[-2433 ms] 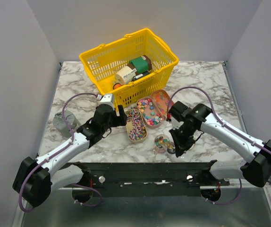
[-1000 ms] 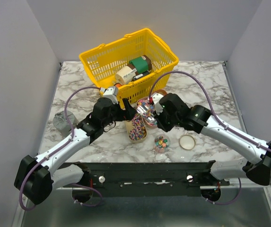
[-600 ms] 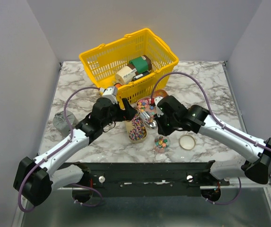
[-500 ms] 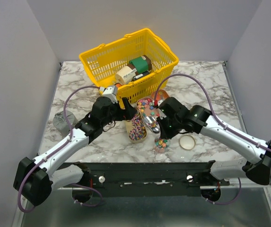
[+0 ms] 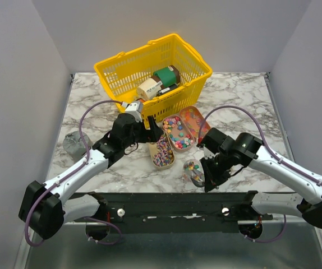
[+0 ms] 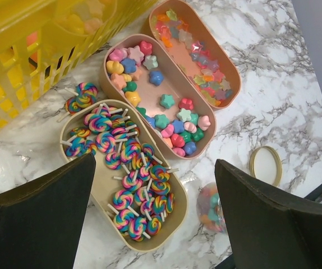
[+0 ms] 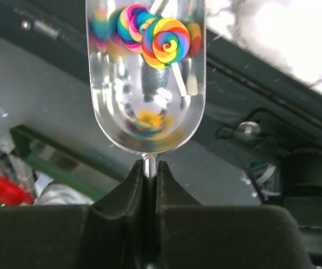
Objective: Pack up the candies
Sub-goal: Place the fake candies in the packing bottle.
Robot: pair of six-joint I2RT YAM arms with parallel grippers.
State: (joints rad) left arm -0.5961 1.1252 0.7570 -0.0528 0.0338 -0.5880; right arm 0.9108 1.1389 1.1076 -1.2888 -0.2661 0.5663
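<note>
Left hand [image 6: 155, 179] apart over tray [image 6: 182, 206] of lollipops [image 6: 130, 151]; right hand [image 7: 150, 168] clamped on spoon [image 7: 145, 112] carrying more.

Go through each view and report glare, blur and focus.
Top external: evenly lit and sharp throughout. Left wrist: the candies are crisp, the yellow basket close by is blurred. Right wrist: the spoon mirrors its lollipops, the background is out of focus, the table blown out white.
</note>
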